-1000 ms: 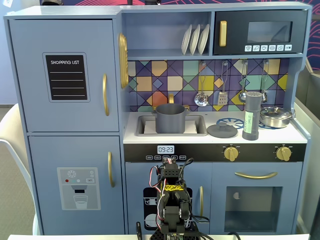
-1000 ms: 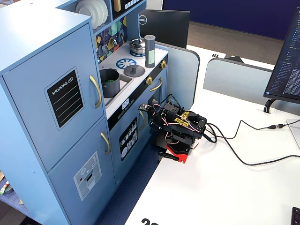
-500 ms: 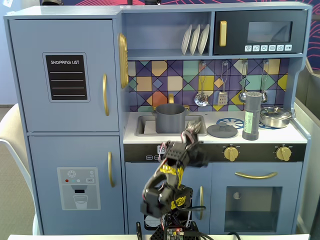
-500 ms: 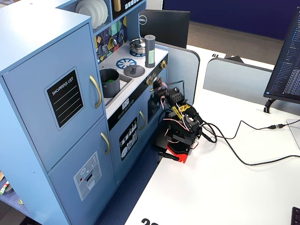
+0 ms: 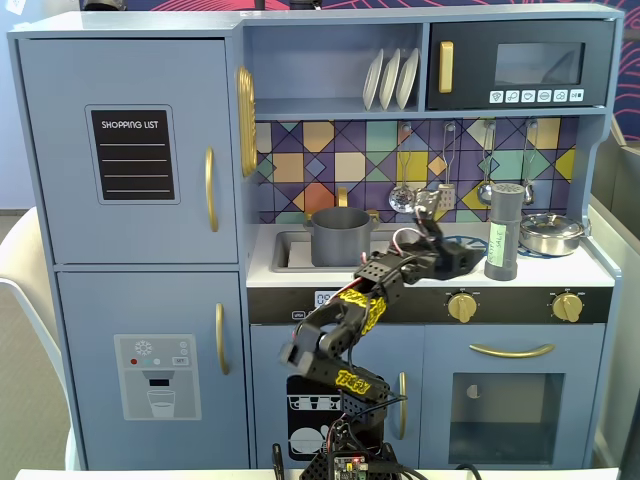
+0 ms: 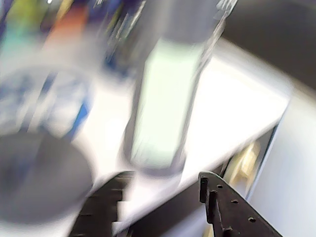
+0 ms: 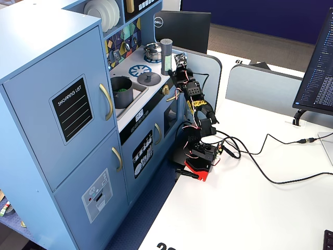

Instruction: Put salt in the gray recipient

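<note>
The salt shaker [image 5: 505,232] is a tall gray cylinder with a pale green label. It stands upright on the white counter at the right, also in the other fixed view [image 7: 166,54]. The gray pot [image 5: 340,235] sits in the sink, left of the arm. My gripper [image 5: 452,238] is open just left of the shaker, above the counter's front edge. In the blurred wrist view the shaker [image 6: 163,98] stands just beyond my gripper [image 6: 163,177], in line with the gap between the two dark fingers [image 6: 222,207]. Nothing is held.
A dark gray lid [image 5: 455,252] lies in front of the blue burner beside the gripper, large in the wrist view [image 6: 39,182]. A steel pot [image 5: 550,232] stands right of the shaker. Utensils hang on the tiled back wall [image 5: 420,160]. Gold knobs [image 5: 462,306] sit below the counter.
</note>
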`<action>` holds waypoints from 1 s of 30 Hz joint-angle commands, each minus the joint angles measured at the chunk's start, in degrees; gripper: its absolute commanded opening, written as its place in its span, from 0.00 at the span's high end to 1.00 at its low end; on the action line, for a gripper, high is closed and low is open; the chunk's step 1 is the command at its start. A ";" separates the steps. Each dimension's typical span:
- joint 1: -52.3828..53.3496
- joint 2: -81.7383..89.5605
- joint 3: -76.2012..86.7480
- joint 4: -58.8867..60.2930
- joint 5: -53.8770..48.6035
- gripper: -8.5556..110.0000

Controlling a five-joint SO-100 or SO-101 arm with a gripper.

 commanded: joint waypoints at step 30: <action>-1.85 -47.81 -39.90 -21.27 6.77 0.54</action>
